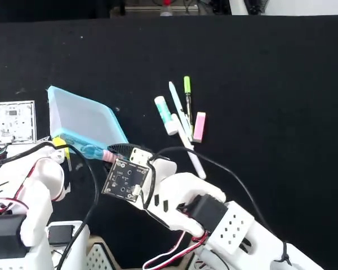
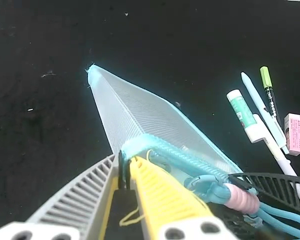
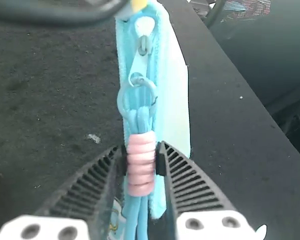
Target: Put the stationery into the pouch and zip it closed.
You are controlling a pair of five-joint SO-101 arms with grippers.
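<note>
**Left arm.** We are looking at the left gripper (image 2: 124, 161), whose yellow and grey ribbed jaws are pinching narrowly on the turquoise-trimmed end of the pale blue translucent plastic pouch (image 2: 140, 115). The pouch is held up above the black tabletop (image 1: 259, 67) and stretching away ahead of these jaws.

**Right arm.** The right gripper (image 3: 140, 150) is holding the pink ribbed bead (image 3: 140, 167) of the zipper pull. The bead is sitting squarely between the black ribbed jaws and touching both. Ahead of these jaws, the blue cord (image 3: 138, 120) is running from the bead through a pale blue ring (image 3: 121, 100) to the turquoise zipper slider (image 3: 144, 30), which is resting just beside the left jaws' grip.

**Stationery.** We are finding every piece outside the pouch, on the tabletop beyond the right jaws and well apart from both pairs. The white glue stick with a green label (image 1: 166, 115), the long white and pale blue pen (image 1: 183, 128), the slim green-capped pen (image 1: 187, 95) and the pink rectangular eraser (image 1: 199, 126) are lying close together.

**Surroundings.** A white square panel (image 1: 13, 122) is mounted on the left arm's wrist, to the outer side of the left jaws.
</note>
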